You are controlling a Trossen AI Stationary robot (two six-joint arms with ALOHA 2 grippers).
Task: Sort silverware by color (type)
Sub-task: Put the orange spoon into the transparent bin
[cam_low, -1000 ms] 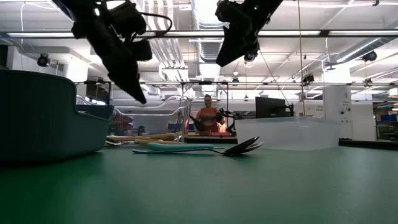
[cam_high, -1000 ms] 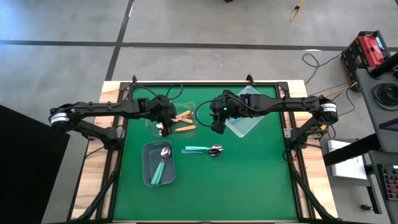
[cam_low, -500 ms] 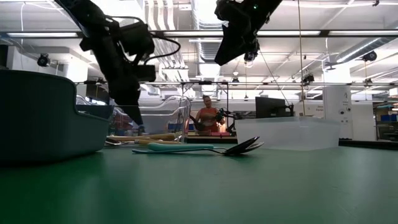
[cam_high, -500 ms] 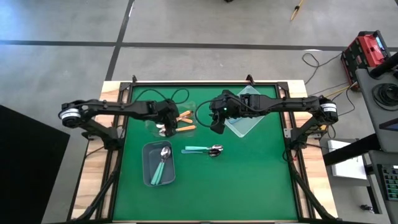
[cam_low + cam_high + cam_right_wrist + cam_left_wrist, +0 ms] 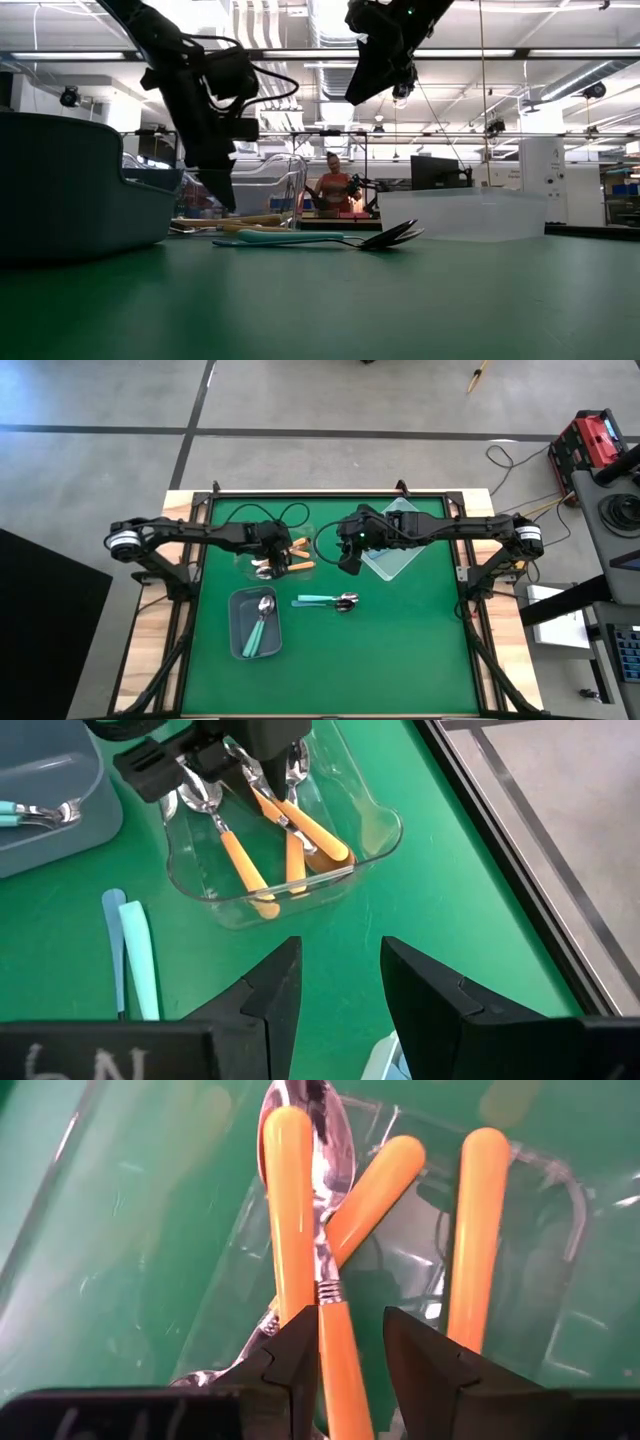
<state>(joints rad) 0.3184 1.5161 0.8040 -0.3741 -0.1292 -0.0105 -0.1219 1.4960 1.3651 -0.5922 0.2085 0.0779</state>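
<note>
Several orange-handled spoons lie crossed in a clear bin at the table's far left. My left gripper hangs open just above them, and one orange handle lies between its fingers, close against one; I see no hold. Two teal-handled spoons rest flat on the green mat at mid-table. Two more teal spoons lie in the grey bin. My right gripper hovers open, high over the mat, right of the clear bin.
A second clear bin sits on the far right of the mat, below the right arm. The grey bin stands near-left of the teal spoons. Bare green mat stretches over the near half. A person is in the room beyond the table.
My left gripper has moved toward the table's right and down, from higher over the clear bin to just over the orange spoons in it. The right arm has kept still, and the spoons have not shifted.
</note>
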